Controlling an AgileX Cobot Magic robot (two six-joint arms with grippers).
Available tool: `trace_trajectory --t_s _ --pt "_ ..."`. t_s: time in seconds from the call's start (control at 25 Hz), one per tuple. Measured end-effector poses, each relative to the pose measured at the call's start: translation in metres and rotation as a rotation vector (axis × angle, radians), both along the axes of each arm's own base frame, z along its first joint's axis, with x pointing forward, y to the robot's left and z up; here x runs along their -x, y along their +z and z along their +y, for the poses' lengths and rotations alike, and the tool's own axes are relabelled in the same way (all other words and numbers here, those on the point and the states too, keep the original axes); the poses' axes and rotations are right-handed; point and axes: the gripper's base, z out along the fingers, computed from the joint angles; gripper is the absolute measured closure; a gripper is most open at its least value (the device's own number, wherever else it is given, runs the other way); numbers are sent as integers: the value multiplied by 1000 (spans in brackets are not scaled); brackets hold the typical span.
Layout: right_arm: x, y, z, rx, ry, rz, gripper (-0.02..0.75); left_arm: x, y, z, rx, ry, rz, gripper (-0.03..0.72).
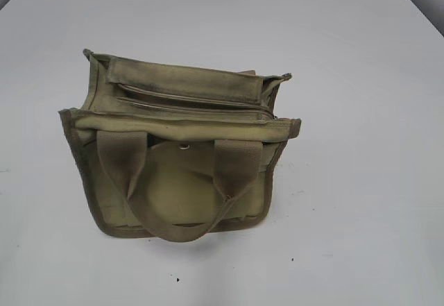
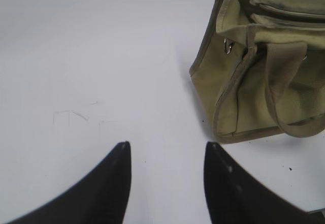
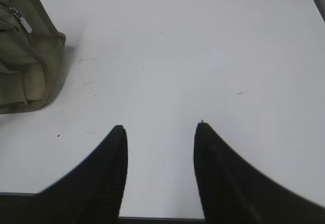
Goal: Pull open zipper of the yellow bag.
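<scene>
Exterior view: the yellow bag [image 1: 177, 157] stands alone near the middle of the white table [image 1: 361, 181], front pocket toward the camera, one webbing handle [image 1: 177, 202] hanging down over the pocket. The zipper [image 1: 194, 105] runs straight across the top panel from left to right; it looks closed, though the pull tab is too small to pick out here. A round snap button [image 1: 184, 146] sits just under the top edge. Neither arm shows in this view.

Left wrist view: the left gripper [image 2: 167, 145] hovers above bare table, jaws parted to a middling gap, nothing between them. The bag lies up and to the right, well apart from the fingertips.

Right wrist view: the right gripper [image 3: 160, 127] also stands half spread and empty over the table. The bag's end fills the upper left corner, with the silver pull tab [image 3: 20, 20] visible at that end.
</scene>
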Motion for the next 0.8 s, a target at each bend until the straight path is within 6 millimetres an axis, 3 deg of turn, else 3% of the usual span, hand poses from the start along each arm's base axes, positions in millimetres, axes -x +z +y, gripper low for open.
trace_trajectory --t_s 0.8 --pt "0 0 0 14 3 -1 395 0 0 0 0 0 0 324"
